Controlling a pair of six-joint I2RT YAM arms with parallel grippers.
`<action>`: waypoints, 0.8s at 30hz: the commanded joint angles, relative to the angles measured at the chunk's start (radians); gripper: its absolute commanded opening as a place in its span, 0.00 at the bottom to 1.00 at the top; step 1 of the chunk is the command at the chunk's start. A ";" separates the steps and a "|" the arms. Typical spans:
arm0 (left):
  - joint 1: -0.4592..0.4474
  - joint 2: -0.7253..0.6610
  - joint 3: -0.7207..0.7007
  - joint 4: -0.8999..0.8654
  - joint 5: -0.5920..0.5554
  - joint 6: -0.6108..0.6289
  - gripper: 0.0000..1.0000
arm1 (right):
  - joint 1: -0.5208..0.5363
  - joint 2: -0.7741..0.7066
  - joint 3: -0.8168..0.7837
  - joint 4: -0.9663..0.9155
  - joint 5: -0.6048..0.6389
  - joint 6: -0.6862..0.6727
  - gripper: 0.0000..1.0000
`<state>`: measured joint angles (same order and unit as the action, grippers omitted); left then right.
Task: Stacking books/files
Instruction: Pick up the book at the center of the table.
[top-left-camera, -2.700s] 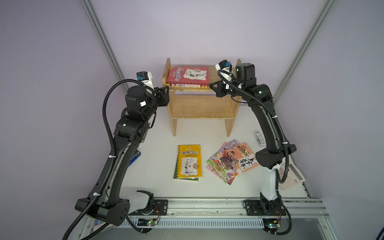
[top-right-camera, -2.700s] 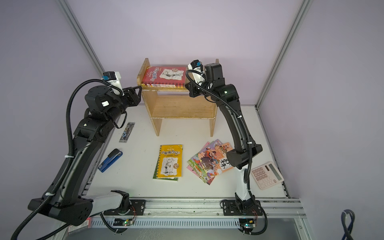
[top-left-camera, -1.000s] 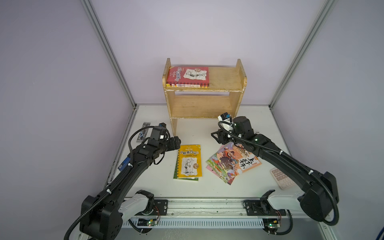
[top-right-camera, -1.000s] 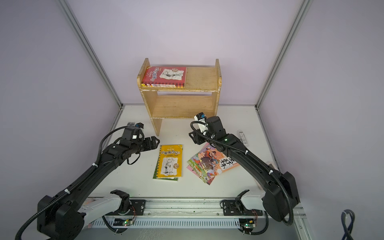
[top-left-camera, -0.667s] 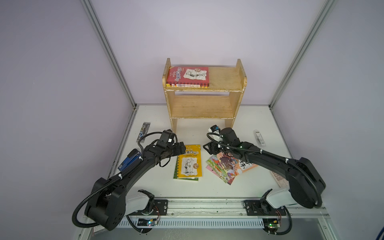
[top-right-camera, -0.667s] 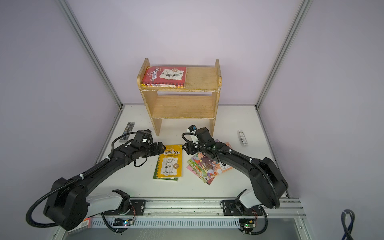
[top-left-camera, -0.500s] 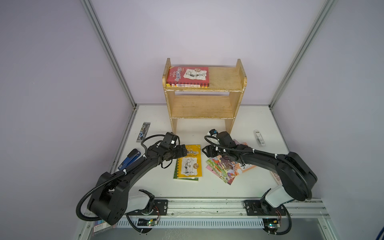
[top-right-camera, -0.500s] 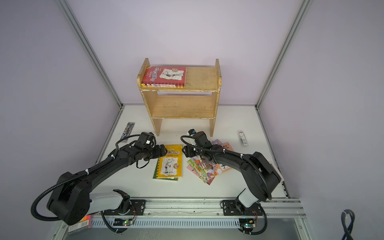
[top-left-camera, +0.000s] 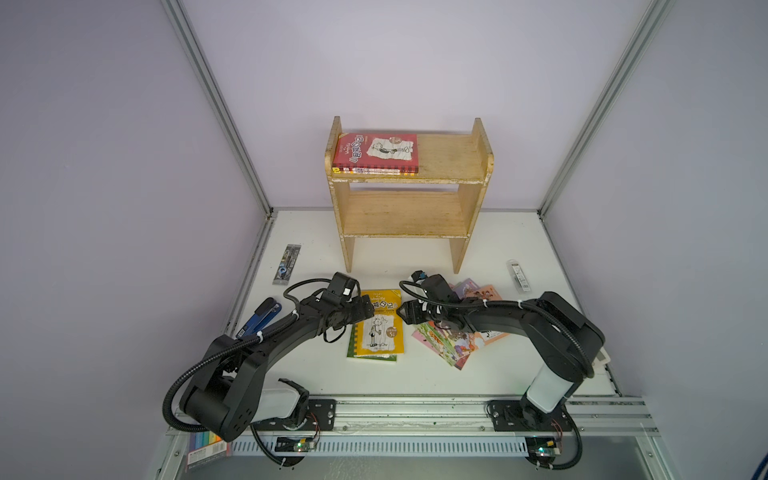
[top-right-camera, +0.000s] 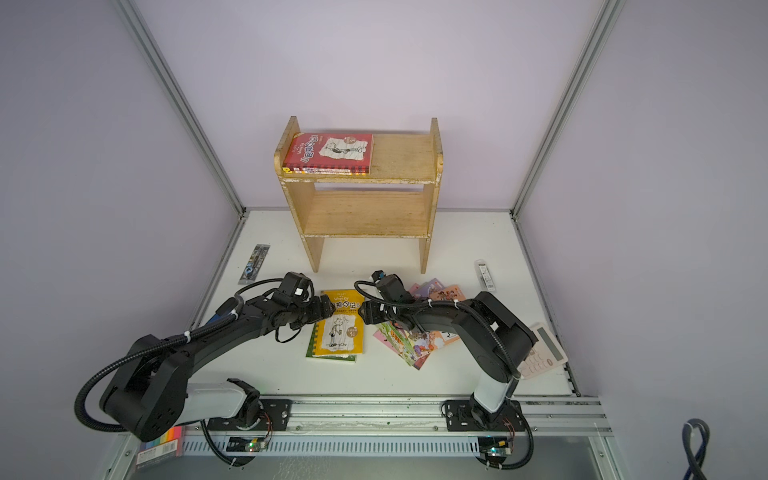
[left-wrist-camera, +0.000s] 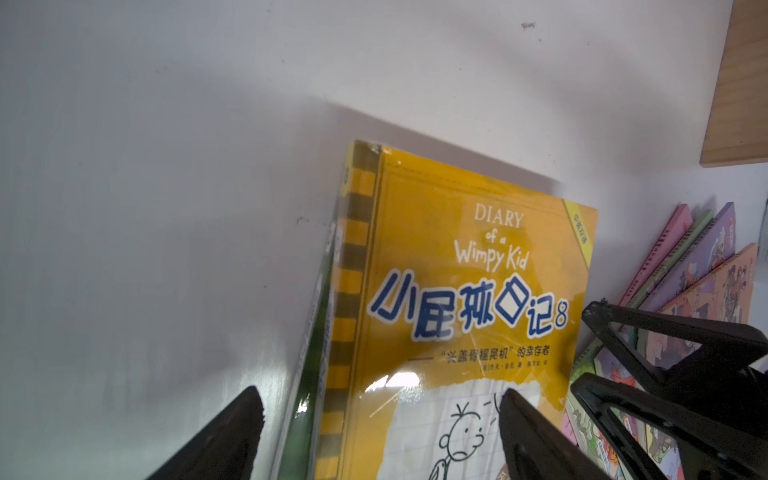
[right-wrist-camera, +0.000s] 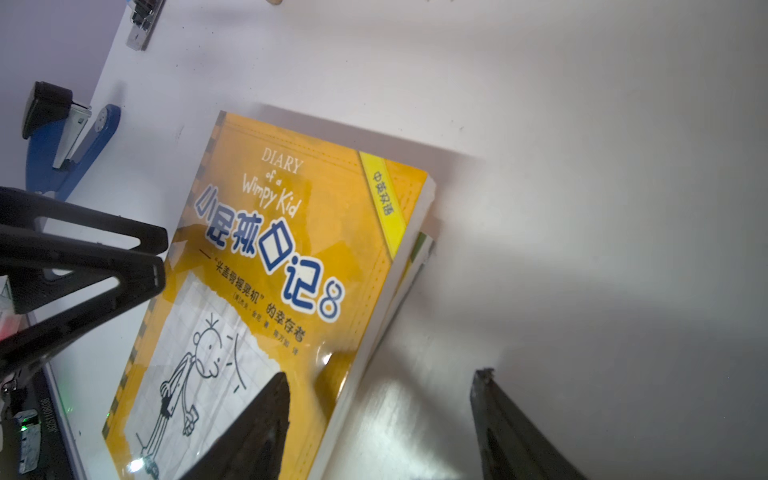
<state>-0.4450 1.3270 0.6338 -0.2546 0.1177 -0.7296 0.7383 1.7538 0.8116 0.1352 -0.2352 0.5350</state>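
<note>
Yellow paperback book (top-left-camera: 380, 332): blue characters outlined white, white gridded panel with black stick-boy sketch, yellow-and-black striped spine. Green paperback book (left-wrist-camera: 311, 395). Red paperback book (top-left-camera: 376, 151): white sketch panel. Thin cartoon booklets (top-left-camera: 451, 347): pink, green, purple, orange. Blue-and-black stapler (top-left-camera: 257, 320). White tabletop (top-left-camera: 415, 374).

wooden shelf (top-left-camera: 405, 212) | blue stapler (top-left-camera: 262, 316) | pinkish calculator (top-right-camera: 544, 351) | highlighter pack (top-right-camera: 162, 444) | white table (top-left-camera: 374, 382)

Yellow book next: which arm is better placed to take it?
Left, narrowly. The left fingers, open, straddle the yellow book at its spine edge, the firm bound side. The right fingers, also open, straddle the looser page edge opposite, so they could assist.
</note>
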 joint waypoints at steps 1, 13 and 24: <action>0.000 0.007 -0.013 0.051 0.021 -0.017 0.91 | 0.004 0.023 0.021 0.048 -0.031 0.015 0.65; 0.000 0.017 -0.038 0.093 0.038 -0.032 0.89 | 0.041 0.070 0.084 0.049 -0.082 -0.012 0.46; 0.031 -0.011 -0.103 0.139 0.068 -0.062 0.87 | 0.067 0.132 0.171 -0.018 -0.093 -0.053 0.41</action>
<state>-0.4179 1.3251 0.5426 -0.1341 0.1631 -0.7795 0.7971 1.8748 0.9649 0.1223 -0.2993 0.5011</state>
